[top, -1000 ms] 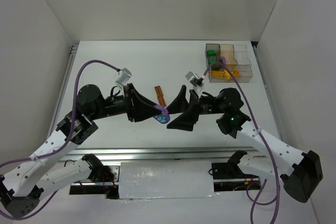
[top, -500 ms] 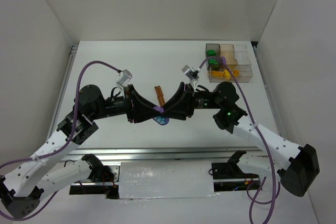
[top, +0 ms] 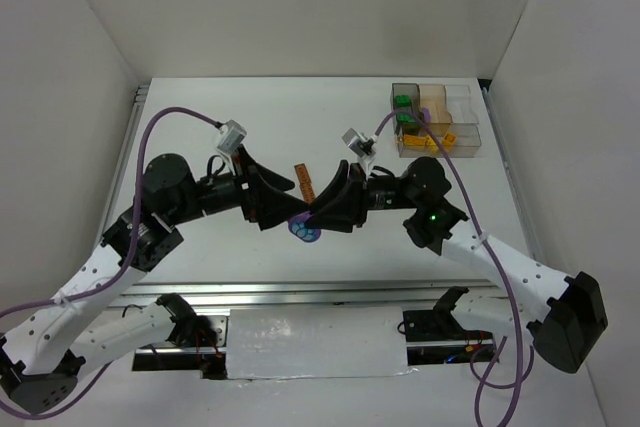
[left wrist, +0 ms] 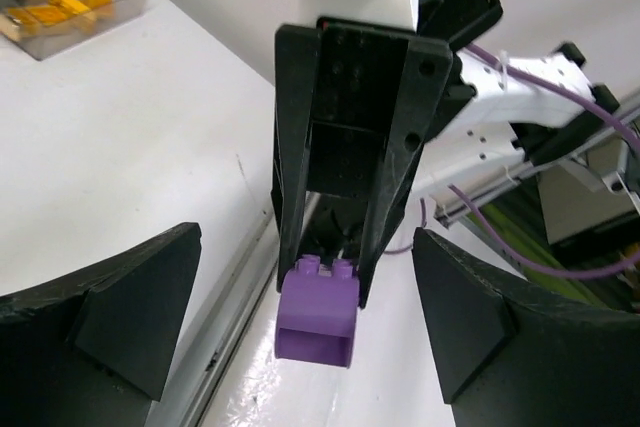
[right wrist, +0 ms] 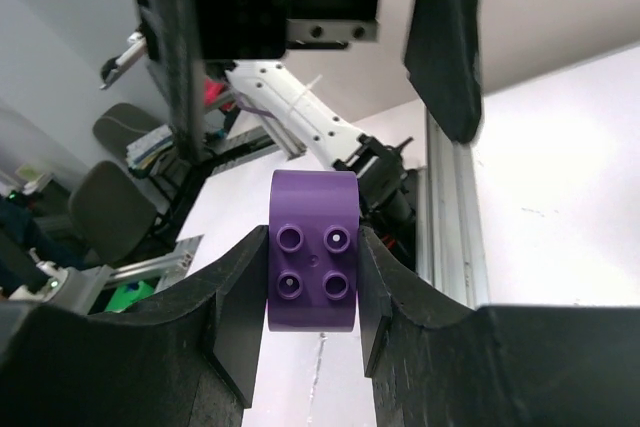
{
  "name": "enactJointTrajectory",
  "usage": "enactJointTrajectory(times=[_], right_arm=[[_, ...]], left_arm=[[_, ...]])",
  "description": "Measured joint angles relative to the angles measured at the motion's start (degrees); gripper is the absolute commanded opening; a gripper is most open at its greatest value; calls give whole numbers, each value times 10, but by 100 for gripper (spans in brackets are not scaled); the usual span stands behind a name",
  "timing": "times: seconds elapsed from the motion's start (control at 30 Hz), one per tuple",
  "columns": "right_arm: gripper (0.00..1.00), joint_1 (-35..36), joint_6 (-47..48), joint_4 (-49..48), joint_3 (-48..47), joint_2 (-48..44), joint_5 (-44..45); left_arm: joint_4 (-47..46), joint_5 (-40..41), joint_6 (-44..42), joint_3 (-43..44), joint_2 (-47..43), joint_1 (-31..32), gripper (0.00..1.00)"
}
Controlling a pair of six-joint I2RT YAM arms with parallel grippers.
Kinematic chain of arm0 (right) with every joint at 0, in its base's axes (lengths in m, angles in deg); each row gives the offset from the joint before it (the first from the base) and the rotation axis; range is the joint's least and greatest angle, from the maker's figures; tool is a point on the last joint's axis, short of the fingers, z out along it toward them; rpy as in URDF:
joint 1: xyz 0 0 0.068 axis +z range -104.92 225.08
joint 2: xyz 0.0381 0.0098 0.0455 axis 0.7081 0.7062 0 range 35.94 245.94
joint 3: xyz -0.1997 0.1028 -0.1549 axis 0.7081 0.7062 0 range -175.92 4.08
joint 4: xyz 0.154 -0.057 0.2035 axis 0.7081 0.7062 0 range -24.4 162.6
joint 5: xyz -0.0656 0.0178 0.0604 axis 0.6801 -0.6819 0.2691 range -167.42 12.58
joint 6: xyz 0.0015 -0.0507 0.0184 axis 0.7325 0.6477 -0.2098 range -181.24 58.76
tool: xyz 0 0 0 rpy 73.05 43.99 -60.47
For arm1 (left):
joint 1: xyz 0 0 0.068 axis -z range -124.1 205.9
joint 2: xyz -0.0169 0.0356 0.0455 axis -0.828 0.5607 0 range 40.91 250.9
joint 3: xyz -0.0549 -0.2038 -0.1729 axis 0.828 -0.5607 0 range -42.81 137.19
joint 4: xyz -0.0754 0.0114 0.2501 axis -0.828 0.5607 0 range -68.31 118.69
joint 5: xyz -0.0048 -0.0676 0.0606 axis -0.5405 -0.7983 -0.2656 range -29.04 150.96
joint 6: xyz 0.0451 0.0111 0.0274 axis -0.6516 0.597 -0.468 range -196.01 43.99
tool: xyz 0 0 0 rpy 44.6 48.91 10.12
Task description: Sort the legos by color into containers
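- The right jaws are closed on a purple brick (right wrist: 313, 267), pinching its two flat sides, with the studs facing the right wrist camera.
- The left jaws stand wide open, one on either side of the brick and clear of it (the left wrist view shows a gap on both sides).
- The brick is over the middle of the bench (top: 200, 117), toward the near edge, between the two arms. It seems lifted off the surface, though the top view is too crowded to be sure.
- A brown piece (top: 305, 182) lies flat on the bench just beyond the jaws.
- The tray (top: 462, 99) sits at the far right corner, with green bricks (top: 403, 103) in its far-left compartment and yellow ones (top: 440, 137) in the near compartments.
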Motion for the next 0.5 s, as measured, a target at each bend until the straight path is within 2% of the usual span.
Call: enactJointTrajectory(times=[0.1,0.2,0.37,0.5], right_arm=[[0,-15,9,11,1,7,6],[0,-48,26,43,2,16,43],[0,-157,96,193,-46,66,213],[0,-263,166,287,-178,210,379]], left_arm=[[19,43,0,14,0,-3,100],[64,140,1,37,-2,-3,100],[163,320,-1,84,-9,-7,100],[208,373,-19,80,-17,-8,100]])
